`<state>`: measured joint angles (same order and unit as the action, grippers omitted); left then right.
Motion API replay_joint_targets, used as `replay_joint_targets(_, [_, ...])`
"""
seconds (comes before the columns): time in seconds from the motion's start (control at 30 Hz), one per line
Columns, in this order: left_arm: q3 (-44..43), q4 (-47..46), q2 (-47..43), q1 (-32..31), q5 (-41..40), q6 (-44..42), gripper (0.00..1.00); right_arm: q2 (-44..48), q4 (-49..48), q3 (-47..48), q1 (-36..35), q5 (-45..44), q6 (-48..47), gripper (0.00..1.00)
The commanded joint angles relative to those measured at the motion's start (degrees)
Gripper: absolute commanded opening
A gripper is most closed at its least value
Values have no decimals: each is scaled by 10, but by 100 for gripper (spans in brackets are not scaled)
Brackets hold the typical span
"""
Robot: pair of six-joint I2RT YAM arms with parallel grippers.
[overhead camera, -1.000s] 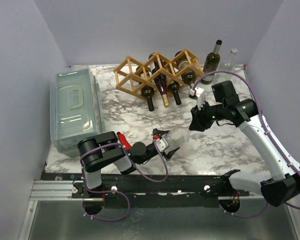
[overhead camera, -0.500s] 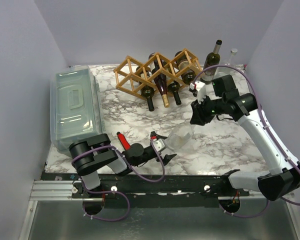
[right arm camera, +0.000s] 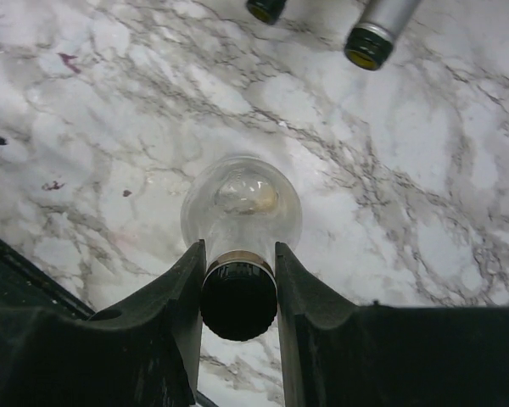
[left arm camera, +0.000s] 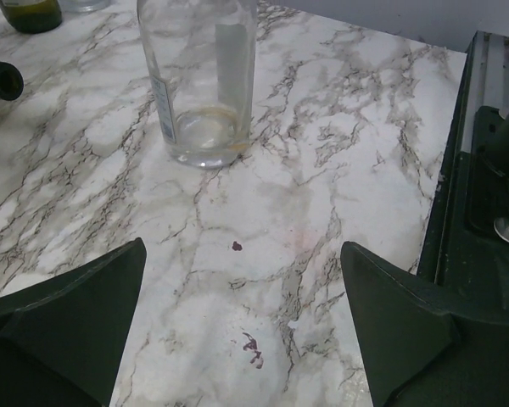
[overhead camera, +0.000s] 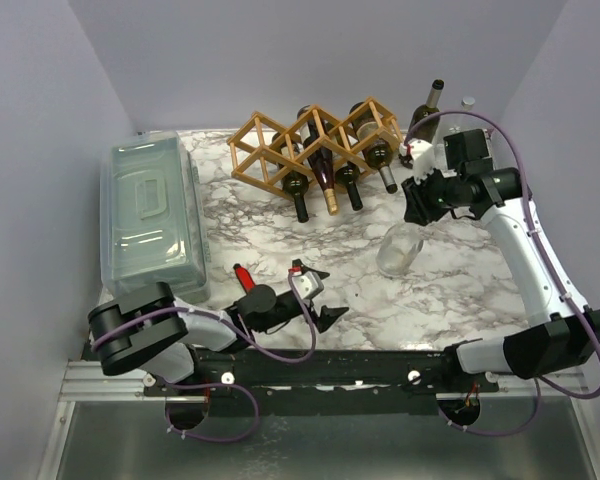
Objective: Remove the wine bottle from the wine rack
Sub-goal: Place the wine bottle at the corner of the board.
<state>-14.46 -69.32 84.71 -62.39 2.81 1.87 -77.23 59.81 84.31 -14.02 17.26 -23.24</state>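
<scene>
The wine rack [overhead camera: 310, 140] stands at the back of the marble table with several dark bottles [overhead camera: 328, 190] lying in its cells, necks pointing forward. A clear glass wine bottle [overhead camera: 400, 250] is held upright above the table to the right of centre. My right gripper [overhead camera: 418, 207] is shut on its neck just below the black cap [right arm camera: 237, 298], with a finger on each side. The bottle's base hangs just above the marble in the left wrist view [left arm camera: 202, 85]. My left gripper [overhead camera: 318, 295] is open and empty, low near the front edge [left arm camera: 242, 326].
A grey-green lidded plastic box [overhead camera: 150, 215] fills the left side. A green bottle [overhead camera: 427, 108] and a small clear bottle [overhead camera: 467, 104] stand at the back right. A red object [overhead camera: 245, 278] lies by the left arm. Two bottle necks [right arm camera: 371, 34] lie just beyond the held bottle.
The right gripper has swung the clear bottle from lying tilted to upright and carried it right and back. The left gripper has stayed open and shifted slightly toward the near edge.
</scene>
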Motion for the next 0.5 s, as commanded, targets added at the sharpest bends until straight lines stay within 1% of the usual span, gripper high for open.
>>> replay_joint_targets(0.0, [-31, 156, -65, -4, 18, 33, 99, -25, -42, 38, 40, -50, -39, 0])
replay_joint_targets(0.27, [-81, 326, -130, -4, 36, 59, 99, -112, -63, 134, 104, -72, -81, 0])
replay_joint_targets(0.47, [-82, 376, -180, -5, 29, 84, 99, -184, -72, 217, 137, -77, -91, 0])
